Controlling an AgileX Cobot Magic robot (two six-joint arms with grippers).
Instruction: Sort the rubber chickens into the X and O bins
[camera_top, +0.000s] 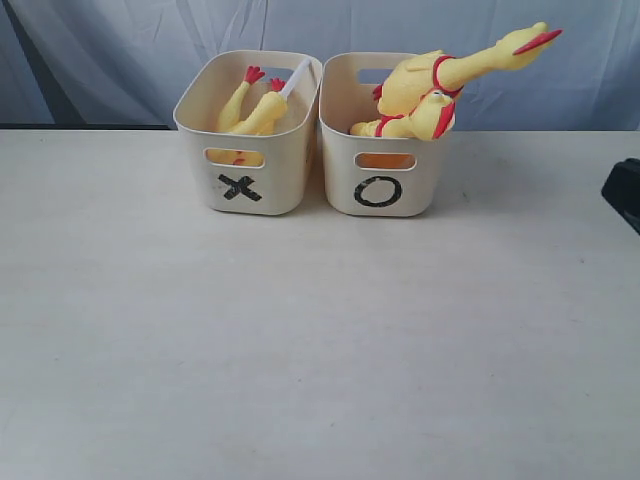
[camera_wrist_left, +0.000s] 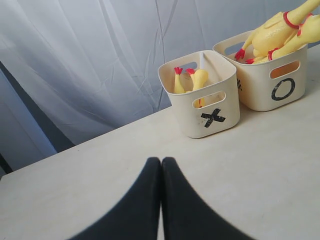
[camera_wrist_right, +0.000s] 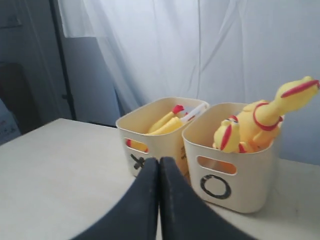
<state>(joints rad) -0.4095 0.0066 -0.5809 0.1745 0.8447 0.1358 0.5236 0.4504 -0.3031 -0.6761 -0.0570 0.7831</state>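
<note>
My left gripper (camera_wrist_left: 161, 162) is clenched on nothing, jaws pressed flat together above the table (camera_wrist_left: 90, 175). My right gripper (camera_wrist_right: 159, 162) is the same: closed and empty. On the exterior view the X bin (camera_top: 250, 175) sits at about eleven o'clock on the table and the O bin (camera_top: 345, 170) at about one, side by side and all but touching. Yellow chickens (camera_top: 258, 112) lie inside the X bin. A bigger pile of chickens (camera_top: 415, 95) fills the O bin, with one neck poking over the rim toward two o'clock. I see no chicken out on the tabletop, so I judge the sorting finished. As I read it, the next move calls for no grab, only holding both arms back from the bins and perhaps checking that the overhanging neck won't tip out.
</note>
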